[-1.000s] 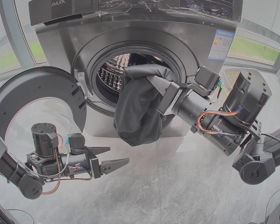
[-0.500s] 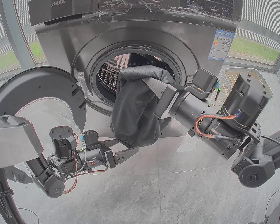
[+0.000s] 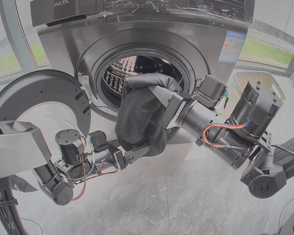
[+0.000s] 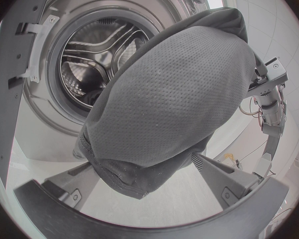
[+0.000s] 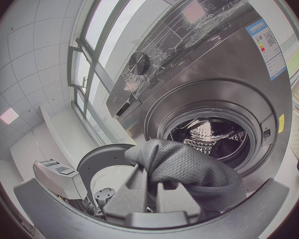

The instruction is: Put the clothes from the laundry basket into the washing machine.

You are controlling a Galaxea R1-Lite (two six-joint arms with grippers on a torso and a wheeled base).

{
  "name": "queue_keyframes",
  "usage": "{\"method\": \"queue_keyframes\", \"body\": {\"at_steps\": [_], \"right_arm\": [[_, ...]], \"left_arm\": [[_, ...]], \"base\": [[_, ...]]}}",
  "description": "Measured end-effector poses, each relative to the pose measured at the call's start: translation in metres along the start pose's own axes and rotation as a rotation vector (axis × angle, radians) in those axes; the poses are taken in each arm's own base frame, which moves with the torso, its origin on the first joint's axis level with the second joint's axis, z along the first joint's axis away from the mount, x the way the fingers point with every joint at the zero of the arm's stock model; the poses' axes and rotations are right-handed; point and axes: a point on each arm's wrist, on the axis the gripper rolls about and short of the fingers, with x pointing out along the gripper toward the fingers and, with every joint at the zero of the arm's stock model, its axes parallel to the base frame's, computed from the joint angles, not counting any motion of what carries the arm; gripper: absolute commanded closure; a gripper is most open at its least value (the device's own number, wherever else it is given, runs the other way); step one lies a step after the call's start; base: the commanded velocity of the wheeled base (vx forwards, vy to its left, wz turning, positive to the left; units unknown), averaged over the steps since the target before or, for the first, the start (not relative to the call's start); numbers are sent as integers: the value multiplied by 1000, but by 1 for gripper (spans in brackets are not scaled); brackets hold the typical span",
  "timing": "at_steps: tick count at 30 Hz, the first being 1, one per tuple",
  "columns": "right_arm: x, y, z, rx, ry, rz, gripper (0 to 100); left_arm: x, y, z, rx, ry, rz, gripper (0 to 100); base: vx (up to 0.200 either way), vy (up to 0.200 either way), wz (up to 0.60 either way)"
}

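Pale grey stone-look floor tiles (image 3: 166,193) run up to tall windows with grass outside.

Front and centre stands the dark steel washing machine (image 3: 137,33). Its control panel is covered in crinkled film. Its round door (image 3: 39,92) is swung wide open to the robot's left and is partly hidden behind the left arm. The steel drum (image 3: 117,79) shows through the opening, though its lower right part is blocked by cloth. Something dark lies deep inside the drum; what it is cannot be made out.

A pale perforated laundry basket (image 3: 243,79) sits by the machine's right corner. It is mostly covered by the right arm, so its contents cannot be seen.

The dark grey mesh garment (image 3: 137,115) hangs in front of the door opening and is not yet inside. Its bunched top is level with the middle of the opening, and its lower end droops past the bottom lip, clear of the floor. The fabric is finely perforated and falls in soft folds, with a stitched hem at the bottom.

The right gripper (image 3: 152,89) is clamped on the garment's top fold, carrying its weight. The left gripper (image 3: 135,149) sits beneath with its fingers spread apart. The hem hangs between them, and one finger is hidden behind the cloth in the head view.
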Motion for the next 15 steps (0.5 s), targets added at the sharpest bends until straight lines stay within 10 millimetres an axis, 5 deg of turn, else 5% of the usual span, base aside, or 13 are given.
{"method": "queue_keyframes", "body": {"at_steps": [15], "right_arm": [[0,-12,-17,-12,37,-31,100]], "left_arm": [[-25,-24,3,29,-8,7,100]], "base": [[0,0,0]]}}
